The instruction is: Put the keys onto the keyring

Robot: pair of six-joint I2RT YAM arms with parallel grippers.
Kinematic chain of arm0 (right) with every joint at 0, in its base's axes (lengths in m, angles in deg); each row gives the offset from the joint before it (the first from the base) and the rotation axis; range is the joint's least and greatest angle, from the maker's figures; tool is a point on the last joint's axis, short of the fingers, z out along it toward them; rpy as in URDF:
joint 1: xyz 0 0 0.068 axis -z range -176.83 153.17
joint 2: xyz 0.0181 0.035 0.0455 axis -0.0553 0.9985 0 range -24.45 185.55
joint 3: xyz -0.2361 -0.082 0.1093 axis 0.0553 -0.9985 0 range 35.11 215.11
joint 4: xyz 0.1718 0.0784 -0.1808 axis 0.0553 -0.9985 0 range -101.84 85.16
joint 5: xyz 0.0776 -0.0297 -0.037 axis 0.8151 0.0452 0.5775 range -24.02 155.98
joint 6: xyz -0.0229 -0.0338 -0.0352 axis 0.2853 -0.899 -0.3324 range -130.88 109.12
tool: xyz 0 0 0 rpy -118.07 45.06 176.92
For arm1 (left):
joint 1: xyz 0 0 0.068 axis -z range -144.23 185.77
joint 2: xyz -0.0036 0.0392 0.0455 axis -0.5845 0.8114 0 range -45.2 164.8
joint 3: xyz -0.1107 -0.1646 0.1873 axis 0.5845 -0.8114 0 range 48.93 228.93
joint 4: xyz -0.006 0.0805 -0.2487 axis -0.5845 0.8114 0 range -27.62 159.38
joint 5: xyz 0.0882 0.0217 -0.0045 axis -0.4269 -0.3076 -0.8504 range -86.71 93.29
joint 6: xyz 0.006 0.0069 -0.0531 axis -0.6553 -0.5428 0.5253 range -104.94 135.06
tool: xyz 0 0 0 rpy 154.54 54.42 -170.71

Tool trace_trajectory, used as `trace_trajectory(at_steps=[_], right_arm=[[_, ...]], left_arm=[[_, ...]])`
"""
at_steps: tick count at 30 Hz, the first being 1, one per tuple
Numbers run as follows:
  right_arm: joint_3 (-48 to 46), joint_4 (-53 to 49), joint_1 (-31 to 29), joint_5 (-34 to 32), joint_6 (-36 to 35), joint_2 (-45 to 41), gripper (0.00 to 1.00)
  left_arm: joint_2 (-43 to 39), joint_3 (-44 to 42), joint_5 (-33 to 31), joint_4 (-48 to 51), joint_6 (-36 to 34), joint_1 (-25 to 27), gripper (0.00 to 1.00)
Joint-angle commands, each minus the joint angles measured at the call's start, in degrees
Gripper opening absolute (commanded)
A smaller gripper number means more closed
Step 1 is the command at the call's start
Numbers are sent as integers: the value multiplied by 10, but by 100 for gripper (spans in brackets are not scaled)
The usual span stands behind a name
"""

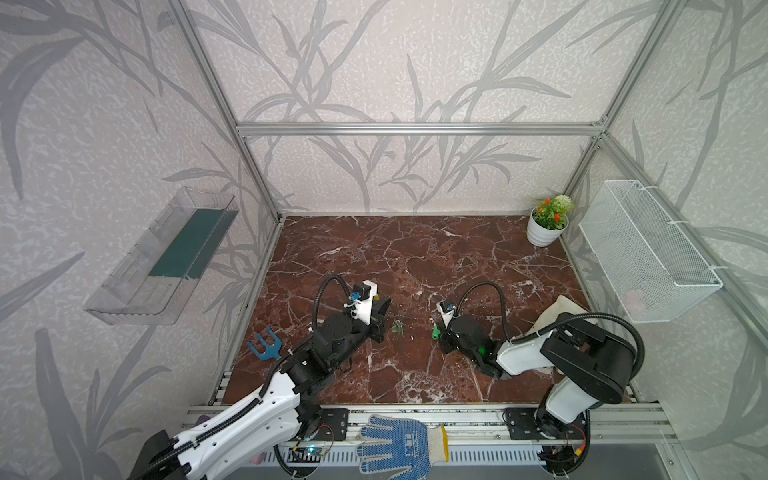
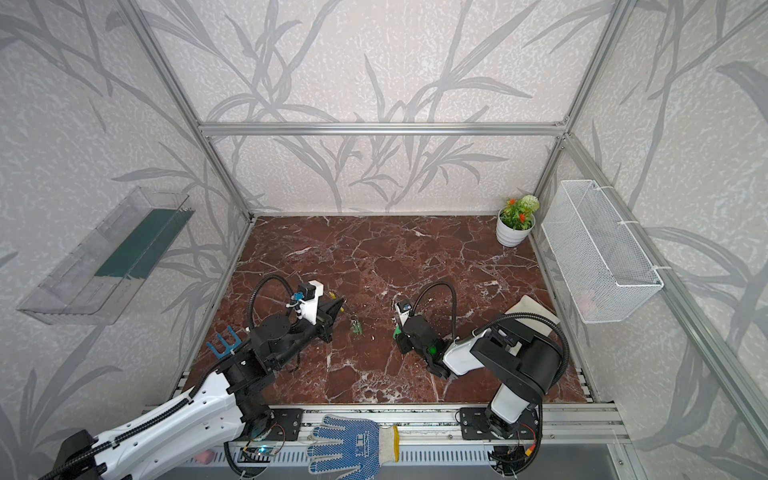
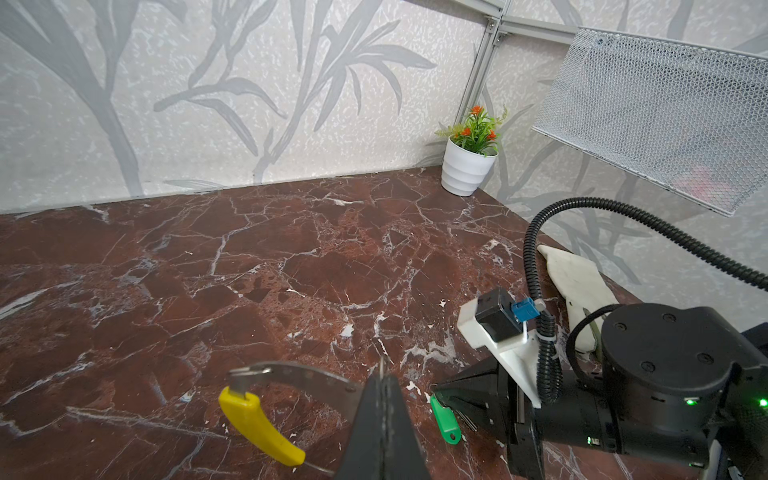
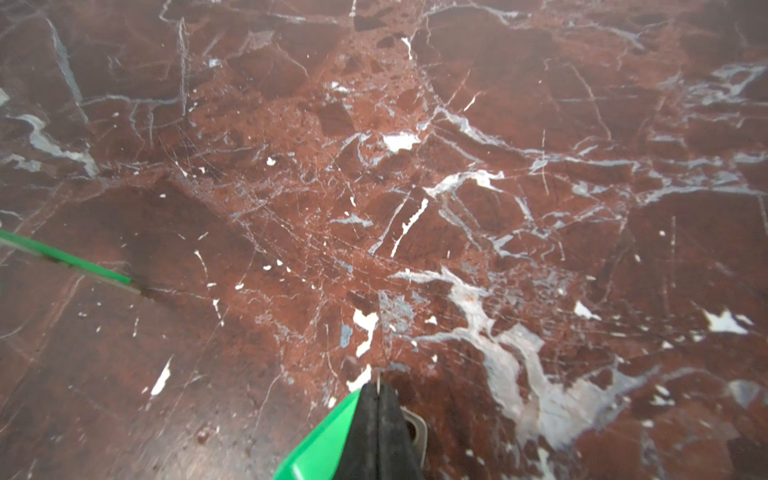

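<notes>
Right gripper (image 1: 440, 331), lower centre in both top views, clamps a green key (image 1: 435, 332), its head pointing down-left; other keys (image 1: 397, 326) indistinct just left; farther up, left gripper (image 1: 386, 302) pinches the keyring (image 3: 299, 374), partly hidden behind its fingers (image 3: 374, 428).

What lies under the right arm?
A white cloth lies on the table; the right arm covers its near part, so its full shape cannot be seen.

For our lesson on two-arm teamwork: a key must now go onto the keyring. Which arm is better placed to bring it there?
Right. The right tool is shut on a green key, near the keyring, which the left tool grips and could hold steady.
</notes>
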Motion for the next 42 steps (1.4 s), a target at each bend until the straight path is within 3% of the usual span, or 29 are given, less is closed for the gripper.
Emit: trace_trajectory(at_steps=[1, 9, 15, 22, 26, 33, 42], right_arm=[[-30, 83, -7, -26, 1, 49, 0], [-33, 69, -8, -24, 7, 33, 0], [-25, -4, -8, -21, 3, -50, 37], [33, -217, -6, -20, 8, -161, 48], [107, -400, 2, -12, 16, -192, 49], [243, -659, 35, 68, 4, -170, 49], [462, -907, 53, 159, -55, -49, 45]], left_arm=[[-3, -3, -5, -24, -2, 2, 0], [-4, -3, -1, -25, 0, 2, 0], [-6, -2, 4, -24, 2, 2, 0], [-10, -1, 8, -23, 5, 2, 0], [-16, -4, 11, -26, 8, 3, 0], [-21, -4, 13, -25, 9, 3, 0], [-33, -7, 21, -29, 14, 6, 0]])
